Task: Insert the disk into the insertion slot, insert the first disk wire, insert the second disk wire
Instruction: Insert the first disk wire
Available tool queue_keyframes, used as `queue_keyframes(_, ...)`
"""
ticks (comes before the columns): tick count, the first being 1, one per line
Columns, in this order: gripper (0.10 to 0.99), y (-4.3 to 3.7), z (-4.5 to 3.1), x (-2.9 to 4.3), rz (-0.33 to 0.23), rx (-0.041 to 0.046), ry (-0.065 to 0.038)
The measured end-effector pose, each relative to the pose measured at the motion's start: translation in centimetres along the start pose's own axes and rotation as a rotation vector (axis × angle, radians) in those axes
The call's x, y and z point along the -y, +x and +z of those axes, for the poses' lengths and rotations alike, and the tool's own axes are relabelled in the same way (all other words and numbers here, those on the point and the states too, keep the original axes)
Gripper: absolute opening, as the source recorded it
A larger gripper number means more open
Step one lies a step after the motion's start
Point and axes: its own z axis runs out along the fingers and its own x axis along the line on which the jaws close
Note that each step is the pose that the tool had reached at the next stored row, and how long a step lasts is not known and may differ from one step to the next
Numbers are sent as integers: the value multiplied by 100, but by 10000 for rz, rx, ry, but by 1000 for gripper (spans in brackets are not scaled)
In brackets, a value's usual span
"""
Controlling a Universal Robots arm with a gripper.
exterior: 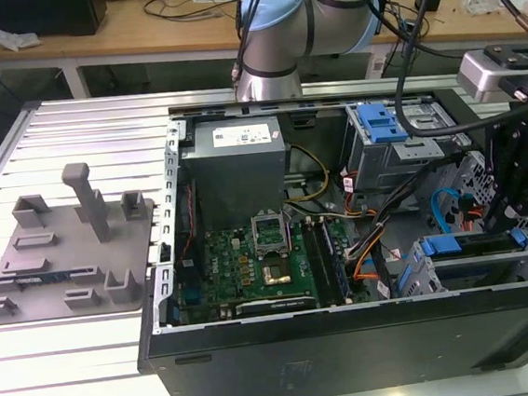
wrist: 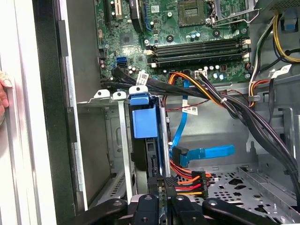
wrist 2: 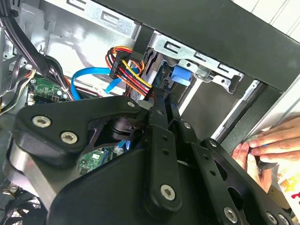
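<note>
The disk (wrist: 143,119), with its bright blue carrier (exterior: 455,243), sits inside the insertion slot (wrist: 105,140), the low grey cage (exterior: 482,275) at the open computer case's corner on the exterior view's right. My gripper (wrist: 163,186) hangs over the disk's rear edge. It is shut on the black plug of a disk wire (wrist: 190,183) with red, orange, yellow and black strands (wrist 2: 126,65), held right at the disk. A second disk wire, flat and blue (wrist: 204,152), lies beside it, and its plug (wrist: 180,155) hangs apart from the disk. In the second wrist view my gripper (wrist 2: 161,101) points at the blue carrier tab (wrist 2: 180,75).
A person's hands are outside the case, over the table beside it. A thick black cable bundle (wrist: 234,112) crosses above the disk. The motherboard (exterior: 260,254), power supply (exterior: 236,154) and a taller grey box with a blue latch (exterior: 389,139) fill the case. A grey fixture plate (exterior: 63,245) lies outside.
</note>
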Motion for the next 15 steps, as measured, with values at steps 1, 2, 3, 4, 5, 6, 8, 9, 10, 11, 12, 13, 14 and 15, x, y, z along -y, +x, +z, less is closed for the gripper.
queue_keyframes(1, 165, 1, 5, 0, 0, 1, 0)
queue_keyframes(2, 165, 2, 10, 0, 0, 0, 0)
queue_keyframes(3, 165, 3, 15, 0, 0, 0, 0)
queue_keyframes(4, 165, 3, 19, 0, 0, 1, 0)
queue_keyframes(5, 165, 4, 24, 0, 0, 0, 1)
queue_keyframes(6, 165, 5, 29, 0, 0, 0, 0)
queue_keyframes(8, 165, 5, 47, 0, 0, 0, 0)
queue_keyframes(9, 165, 5, 55, 0, 0, 0, 0)
queue_keyframes(10, 165, 5, 58, 0, 0, -2, 1)
queue_keyframes(11, 165, 5, 62, 0, -1, -2, 1)
queue_keyframes(12, 165, 6, 67, 0, 0, -1, 1)
queue_keyframes(13, 165, 7, 71, 0, 0, 0, 0)
queue_keyframes(14, 165, 8, 75, 0, 0, 0, 0)
queue_keyframes(15, 165, 11, 79, 1, -1, 4, 0)
